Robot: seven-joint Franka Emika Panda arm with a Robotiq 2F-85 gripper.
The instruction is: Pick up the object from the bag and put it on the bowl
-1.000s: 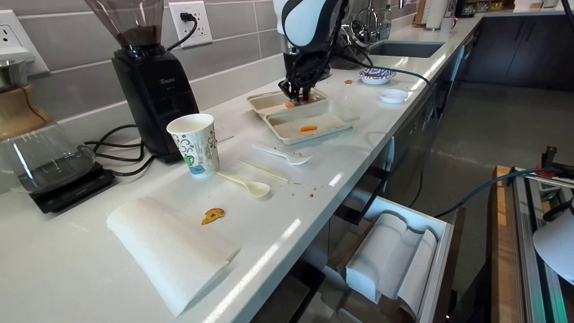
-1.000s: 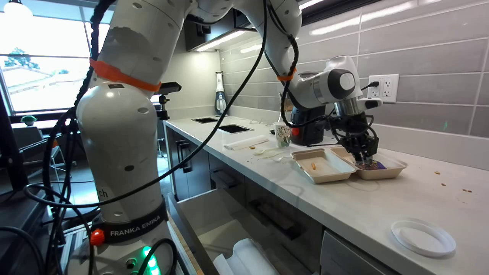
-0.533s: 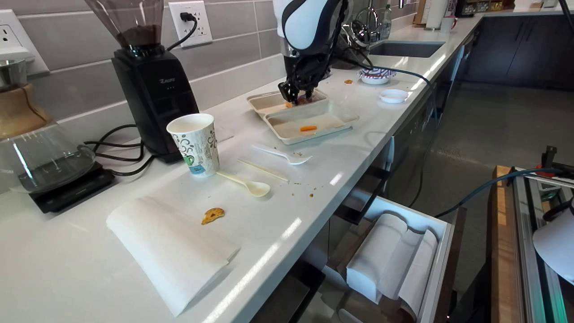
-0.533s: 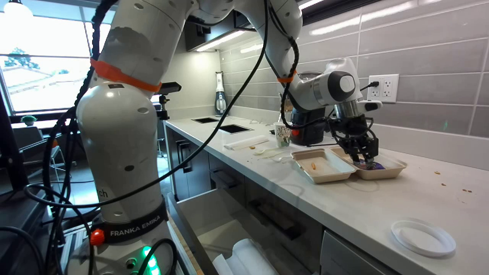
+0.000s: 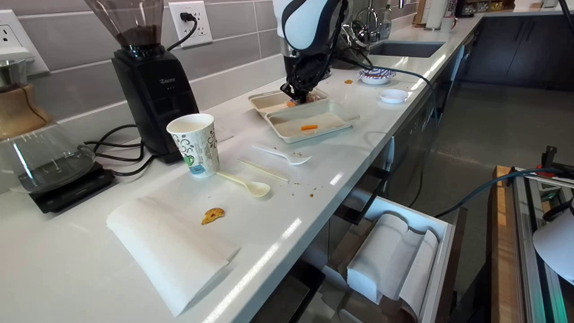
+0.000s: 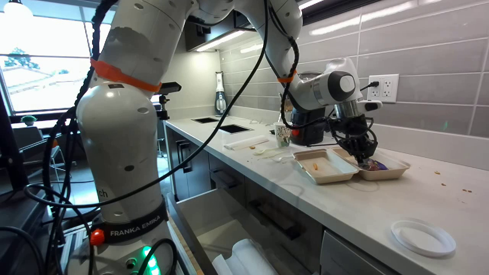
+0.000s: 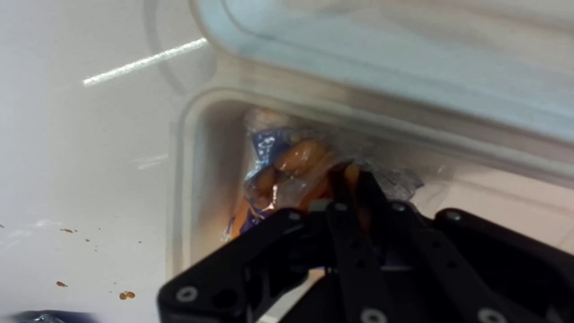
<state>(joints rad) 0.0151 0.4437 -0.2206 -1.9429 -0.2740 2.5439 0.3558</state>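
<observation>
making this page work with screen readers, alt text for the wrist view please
The hand is closed on an orange piece at a clear-and-purple bag in the corner of a beige tray. Left in the picture, crumbs lie on the white counter.

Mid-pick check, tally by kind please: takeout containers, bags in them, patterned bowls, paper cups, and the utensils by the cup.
Takeout container: 1
Bag: 1
Patterned bowl: 1
Paper cup: 1
Utensils (cream spoon, cream stick, white utensil): 3
Total: 7
</observation>
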